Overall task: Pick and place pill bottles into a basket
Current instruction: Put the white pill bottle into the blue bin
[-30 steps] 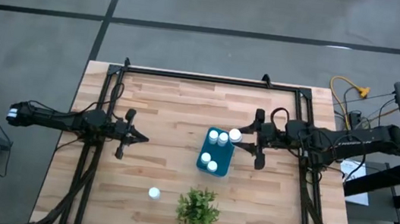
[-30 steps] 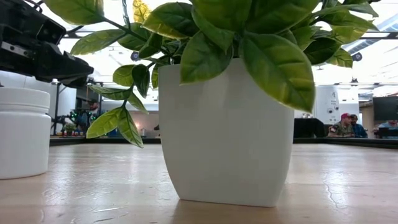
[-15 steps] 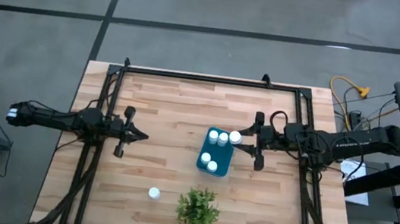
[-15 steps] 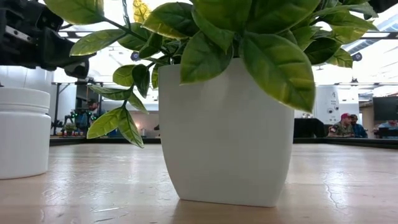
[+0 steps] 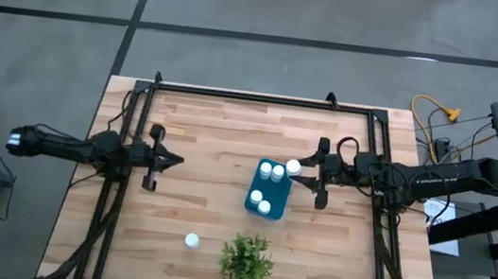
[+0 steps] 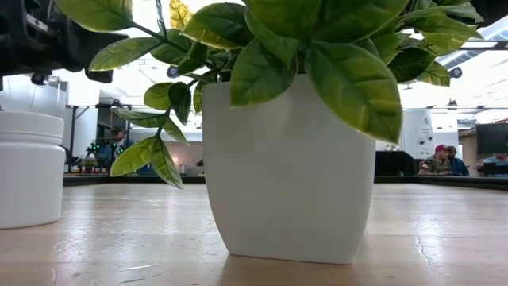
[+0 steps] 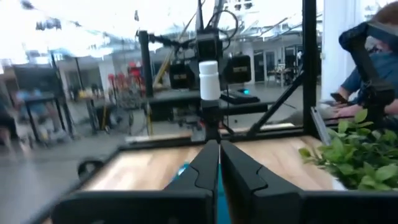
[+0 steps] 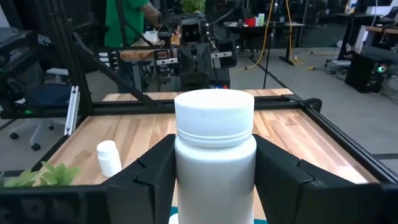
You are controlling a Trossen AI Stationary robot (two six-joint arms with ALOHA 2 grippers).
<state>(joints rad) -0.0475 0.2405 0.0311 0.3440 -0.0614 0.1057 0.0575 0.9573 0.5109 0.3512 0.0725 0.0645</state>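
Pill bottles, small white plastic cylinders with white caps: four [image 5: 265, 169] stand inside the teal-blue rectangular basket [image 5: 254, 193] with rounded corners at mid-table, and one [image 5: 191, 240] stands alone on the pale wooden slat table [image 5: 213, 126], near the green leafy plant in its white pot [image 5: 246, 260]. A sixth bottle [image 8: 215, 160] is clamped upright between the two dark fingers of the right gripper [image 5: 300, 171], held over the basket's edge on the right arm's side; the jaws stand part-way apart on its body. The left gripper [image 5: 173, 160] hangs over the table well apart from the basket, fingers [image 7: 200, 171] pressed together and holding nothing.
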